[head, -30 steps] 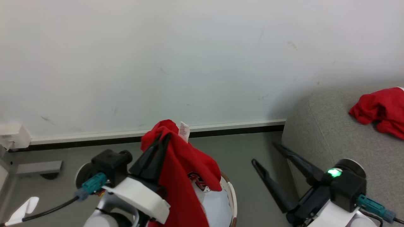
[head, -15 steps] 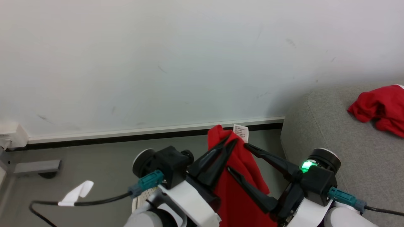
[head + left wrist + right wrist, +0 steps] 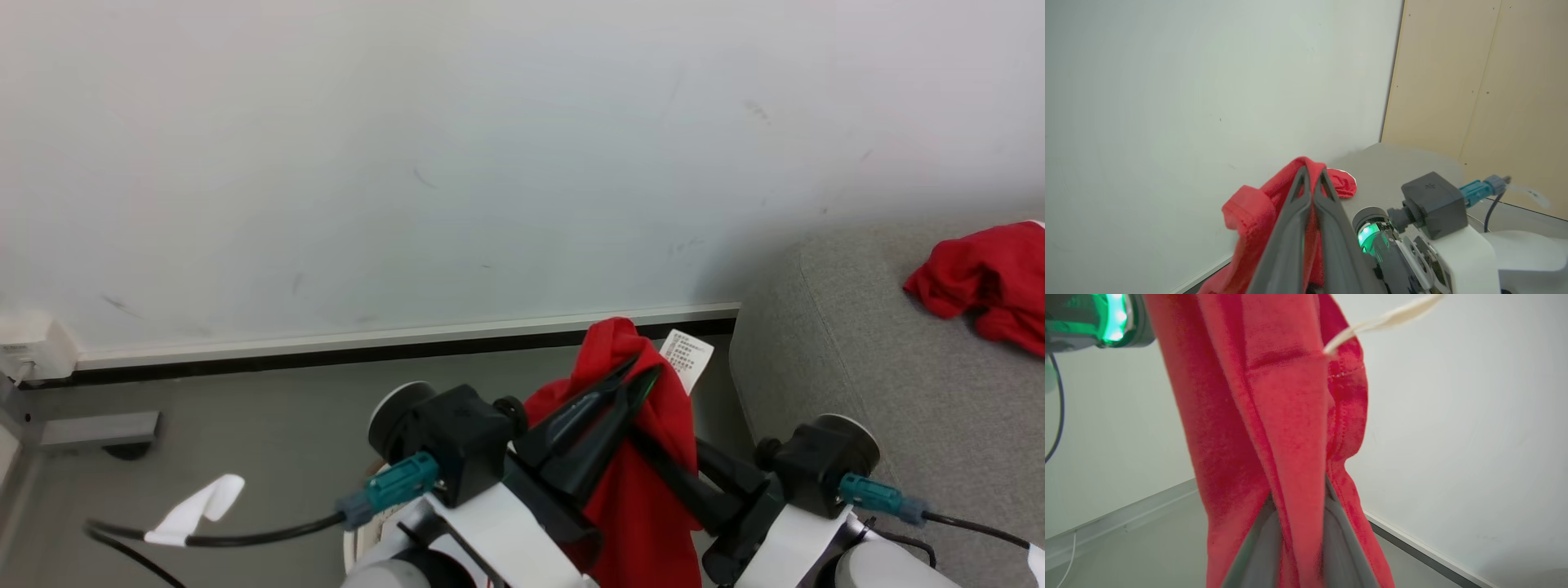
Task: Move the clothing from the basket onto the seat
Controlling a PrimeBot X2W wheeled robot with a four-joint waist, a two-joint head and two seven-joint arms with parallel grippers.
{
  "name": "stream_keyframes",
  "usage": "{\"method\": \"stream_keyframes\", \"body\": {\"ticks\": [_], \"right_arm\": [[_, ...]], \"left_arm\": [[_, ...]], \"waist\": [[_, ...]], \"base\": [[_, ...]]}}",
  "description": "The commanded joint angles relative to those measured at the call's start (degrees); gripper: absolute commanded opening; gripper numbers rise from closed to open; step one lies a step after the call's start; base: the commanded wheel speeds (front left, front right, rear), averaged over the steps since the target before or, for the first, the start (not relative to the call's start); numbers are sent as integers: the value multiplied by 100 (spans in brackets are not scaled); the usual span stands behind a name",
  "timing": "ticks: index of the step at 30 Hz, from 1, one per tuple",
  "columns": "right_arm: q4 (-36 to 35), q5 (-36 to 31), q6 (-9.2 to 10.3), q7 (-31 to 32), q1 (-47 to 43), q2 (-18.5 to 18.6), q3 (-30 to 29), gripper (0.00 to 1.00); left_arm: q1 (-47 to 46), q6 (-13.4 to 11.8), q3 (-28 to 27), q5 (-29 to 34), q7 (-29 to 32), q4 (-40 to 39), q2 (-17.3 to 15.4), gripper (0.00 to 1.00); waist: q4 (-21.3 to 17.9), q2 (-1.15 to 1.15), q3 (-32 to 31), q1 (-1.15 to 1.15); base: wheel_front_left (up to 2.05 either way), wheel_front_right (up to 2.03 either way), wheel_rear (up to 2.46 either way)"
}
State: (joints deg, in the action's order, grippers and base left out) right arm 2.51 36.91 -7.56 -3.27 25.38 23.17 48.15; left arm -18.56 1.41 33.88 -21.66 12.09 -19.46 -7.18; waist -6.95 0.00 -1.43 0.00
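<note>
The red clothing [image 3: 645, 490] hangs in the air between my two arms, its white label [image 3: 687, 356] sticking out at the top. My left gripper [image 3: 641, 374] is shut on its upper fold, also seen in the left wrist view as the left gripper [image 3: 1312, 171] pinching red fabric [image 3: 1249, 212]. My right gripper [image 3: 1300, 494] is closing on a lower fold of the clothing [image 3: 1274, 396], its tips buried in cloth. The grey seat [image 3: 857, 367] stands just right of the garment. My arms hide the basket.
A second red garment [image 3: 984, 282] lies on the seat at the right edge. The white wall and dark baseboard [image 3: 326, 355] run behind. A white socket box [image 3: 28, 347] and a grey bracket [image 3: 98, 429] sit at the left; a black cable with white tape [image 3: 196, 506] trails there.
My left gripper has carried the clothing to the right, towards the seat. My right gripper, open a second ago, has come in and is closing on the hanging fabric.
</note>
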Motion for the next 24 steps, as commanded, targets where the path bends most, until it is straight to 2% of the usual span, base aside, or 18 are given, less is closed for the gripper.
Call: {"method": "stream_keyframes", "body": {"ticks": [1, 2, 3, 4, 5, 6, 9, 14, 17, 24], "right_arm": [[77, 88, 15, -102, -37, -40, -108, 0], [97, 136, 15, -158, -34, -69, -193, 0], [107, 185, 15, -196, -33, -79, -292, 0], [111, 223, 15, -215, -33, -69, -385, 0], [95, 268, 15, -234, -34, -51, -480, 0], [61, 316, 15, -236, -39, -30, -583, 0], [-67, 429, 15, -217, -103, 86, -932, 0], [-322, 514, 15, -156, -313, 385, -1651, 0], [-470, 495, 15, -98, -585, 555, -2241, 0], [-766, 430, 14, 6, -1158, 663, -3079, 0]], "left_arm": [[-26, -40, -55, -17, 14, -3, -19, 0], [-6, -75, -91, 1, -15, 23, -35, 0], [28, -94, -124, 8, -46, 60, -55, 26], [65, -119, -145, 21, -83, 98, -83, 47], [101, -139, -175, 43, -108, 140, -118, 89], [146, -141, -201, 35, -138, 185, -142, 100], [286, -192, -305, -42, -308, 363, -187, 100], [550, -132, -284, 31, -807, 871, -236, 100], [708, -31, -136, 170, -1372, 1371, -177, 100], [692, 40, 163, 462, -2343, 2292, 36, 100]], "waist": [[-7, 0, 0, 0], [-18, 0, 1, 0], [-36, 0, 4, 0], [-59, 0, 7, 0], [-91, 0, 10, 0], [-130, 0, 19, 0], [-270, 0, 55, 0], [-619, 0, 132, 0], [-953, 0, 207, 0], [-1496, 0, 326, 0]], "base": [[0, 0, 0], [0, 0, 0], [0, 0, 0], [0, 0, 0], [0, 0, 0], [0, 0, 0], [0, 0, 0], [0, 0, 0], [0, 0, 0], [0, 0, 0]]}}
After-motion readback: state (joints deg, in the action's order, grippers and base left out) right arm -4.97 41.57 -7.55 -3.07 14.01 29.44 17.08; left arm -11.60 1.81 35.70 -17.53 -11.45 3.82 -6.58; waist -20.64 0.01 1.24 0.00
